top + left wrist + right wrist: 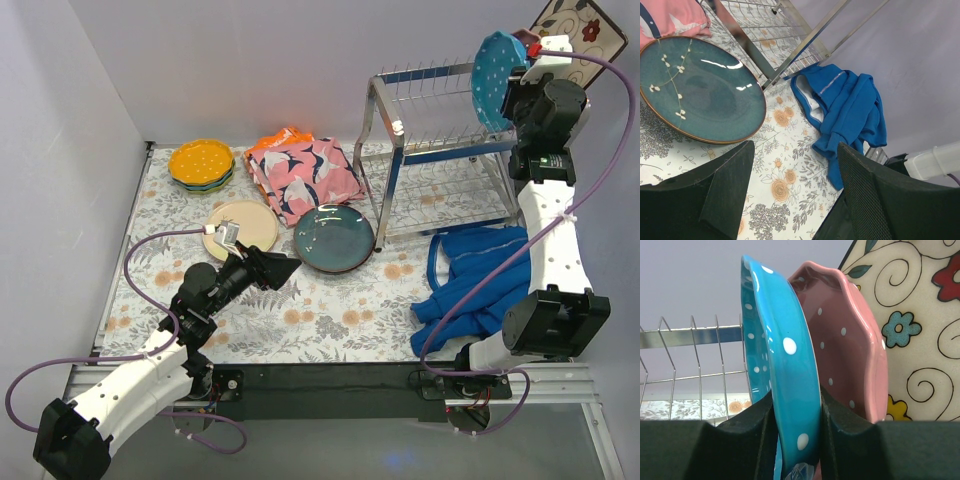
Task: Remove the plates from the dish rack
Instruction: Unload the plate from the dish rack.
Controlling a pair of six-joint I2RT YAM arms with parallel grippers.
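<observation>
Grip first: my right gripper [796, 440] is pinched down on the lower edge of the blue dotted plate [780, 365], one dark finger [755, 435] pressed to each face, with no gap showing in the right wrist view. The plate stands on edge, and just behind it, toward the right of that frame, stands a pink dotted plate [850, 350], then the square floral plate [910, 330]. Thin chrome prongs of the dish rack [695, 335] rise at the left.

In the top view this grip sits in the upper right corner, at the right end of the rack's top tier.

My left gripper [795, 165] stands partly open with nothing between its jaws, hanging over the flowered table [330, 320] at lower left centre of the top view. The dark teal plate [700, 90] lies flat at the upper left of the left wrist view, the blue garment [850, 105] crumpled to its right.

Also flat on the table in the top view: a cream-pink plate [240, 225] left of the teal one, and a small stack topped by an orange dotted plate [201, 163] at upper left, beside the pink bird-print cloth [303, 172].
</observation>
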